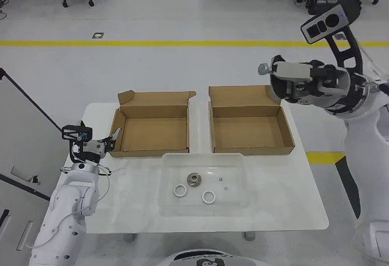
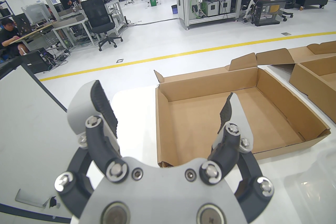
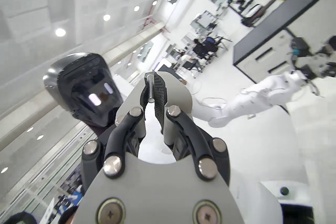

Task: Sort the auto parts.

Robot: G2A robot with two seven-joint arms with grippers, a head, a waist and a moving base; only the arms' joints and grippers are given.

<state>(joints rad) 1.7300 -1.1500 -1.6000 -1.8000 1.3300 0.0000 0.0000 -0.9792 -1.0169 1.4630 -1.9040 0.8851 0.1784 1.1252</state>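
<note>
Steel threaded bolt (image 3: 150,88) sits clamped in our right gripper (image 3: 154,93), which we hold raised beyond the clear plastic tray (image 1: 237,203), tilted ceilingward. Our left gripper (image 2: 162,96) hovers left of that tray, jaws apart.

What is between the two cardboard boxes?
Nothing but a narrow bare strip of white table separates the left box from the right box, as the top view shows.

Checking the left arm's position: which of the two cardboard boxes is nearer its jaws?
The box on the robot's left: the left gripper sits right beside its outer wall; the other box lies beyond it.
</note>
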